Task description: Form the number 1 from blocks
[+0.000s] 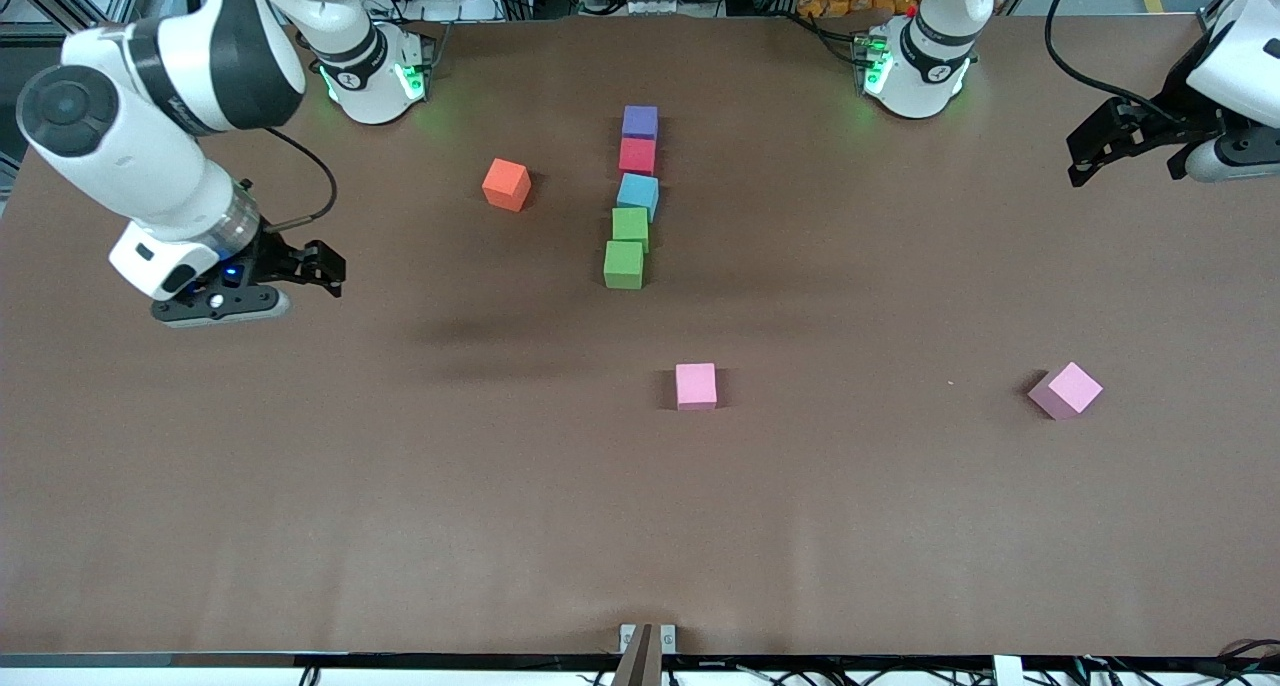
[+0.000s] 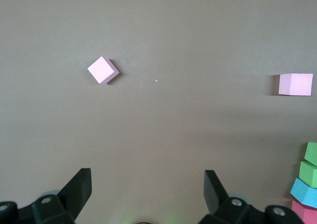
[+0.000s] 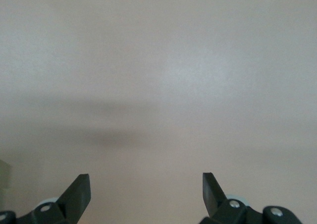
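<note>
The right gripper [image 1: 325, 271] is held in the air over the right arm's end of the table [image 1: 200, 486], its fingers spread wide and nothing between them; the right wrist view shows only bare brown surface under it, so this arm is judged to be still drawing back from the work.

An orange cube [image 1: 506, 184] is set apart toward the right arm's end, near the table edge where the bases stand, and is no part of the line.

At the middle of the table, the blocks are laid in a single column running toward the front camera: the purple block [image 1: 640, 122] farthest from it, then the red block [image 1: 637, 155], the light blue block [image 1: 638, 195], and the two green blocks [image 1: 630, 228] [image 1: 623, 264], each touching the next. The column bends slightly at its nearer end. As a straight stroke it already reads as the figure 1, so the task is judged nearly or wholly done.

A pink cube [image 1: 696, 385] is left nearer the front camera than the column, and a second, turned pink cube [image 1: 1066, 389] lies toward the left arm's end; both are unused.

The left gripper [image 1: 1090, 151] is held over the left arm's end of the table, fingers spread and empty, withdrawn from the column.
</note>
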